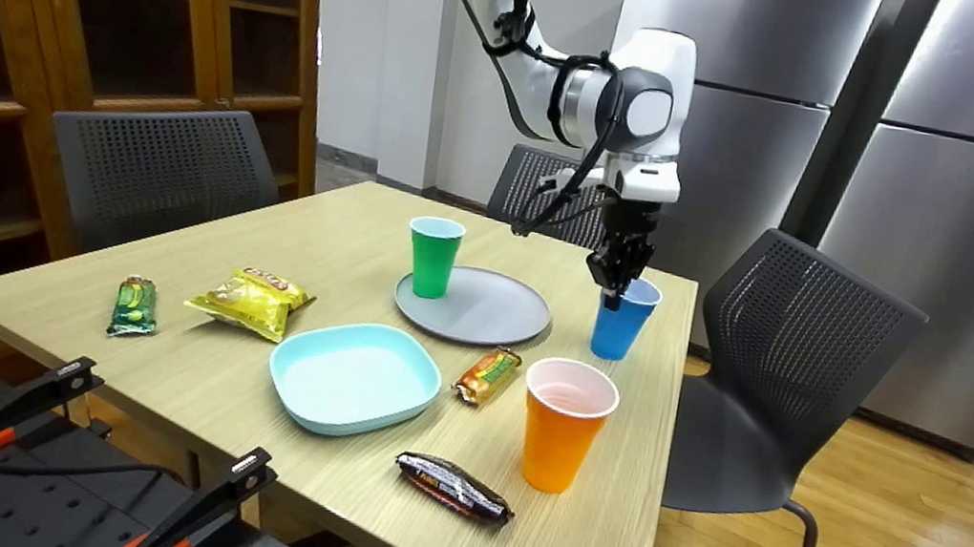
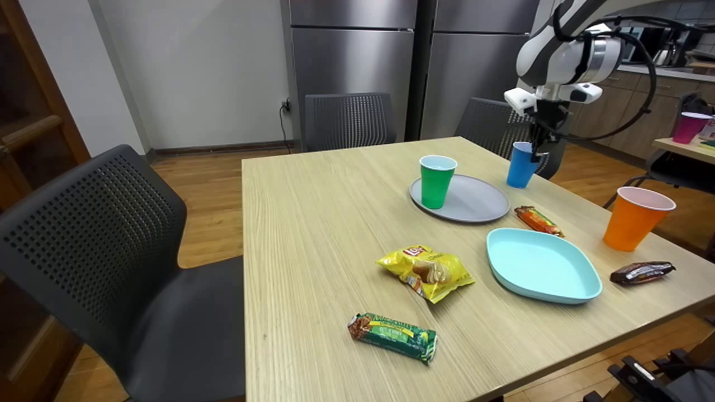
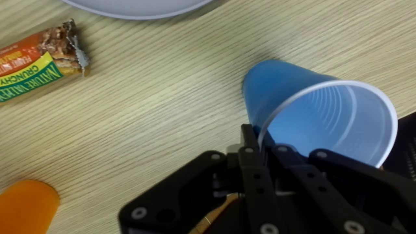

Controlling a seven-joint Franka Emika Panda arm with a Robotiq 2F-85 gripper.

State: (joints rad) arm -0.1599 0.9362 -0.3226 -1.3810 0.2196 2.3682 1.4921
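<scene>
One blue cup (image 3: pixel 320 112), right of centre in wrist view, rim pinched between jaws; orange cup (image 3: pixel 27 208), lower left.

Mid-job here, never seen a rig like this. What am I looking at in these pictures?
This is a white robot arm with a black gripper. Two pictures come from cameras outside it; the close-up comes from its wrist. The gripper pinches the blue cup at its rim, one finger inside, one outside. On the table, a green cup stands on a gray plate; nearby are an orange cup, a turquoise tray, a yellow chip bag, a green bar, an orange bar and a dark bar, all wrapped.
</scene>
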